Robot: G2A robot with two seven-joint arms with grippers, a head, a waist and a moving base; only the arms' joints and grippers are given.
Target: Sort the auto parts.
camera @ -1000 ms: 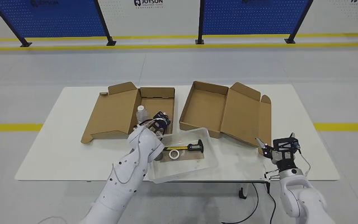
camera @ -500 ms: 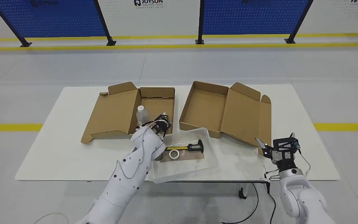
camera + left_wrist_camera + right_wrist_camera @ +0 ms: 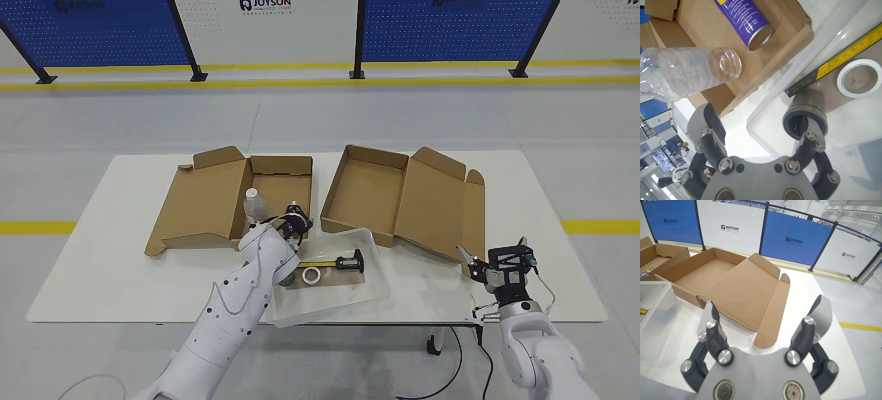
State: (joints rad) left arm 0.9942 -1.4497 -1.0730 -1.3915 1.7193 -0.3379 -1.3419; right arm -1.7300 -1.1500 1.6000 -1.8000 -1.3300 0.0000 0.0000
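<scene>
White table (image 3: 120,250) carrying the open brown left cardboard box (image 3: 200,200), the matching right cardboard box (image 3: 420,205) and, in front of them, a clear plastic tray (image 3: 320,305). Left box: clear plastic bottle (image 3: 687,70), purple spray can (image 3: 745,20). Tray: yellow-and-black caliper (image 3: 838,62), grey metal sleeve (image 3: 808,103), white ring (image 3: 840,83). Left gripper (image 3: 759,117) — fingers spread, one at the sleeve's open end, tray wall between them. Right gripper (image 3: 764,302) — spread, empty, near the right box.

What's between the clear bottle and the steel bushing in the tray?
The left wrist view shows the cardboard box's low wall, a sliver of white table, then the clear tray's rim.
</scene>
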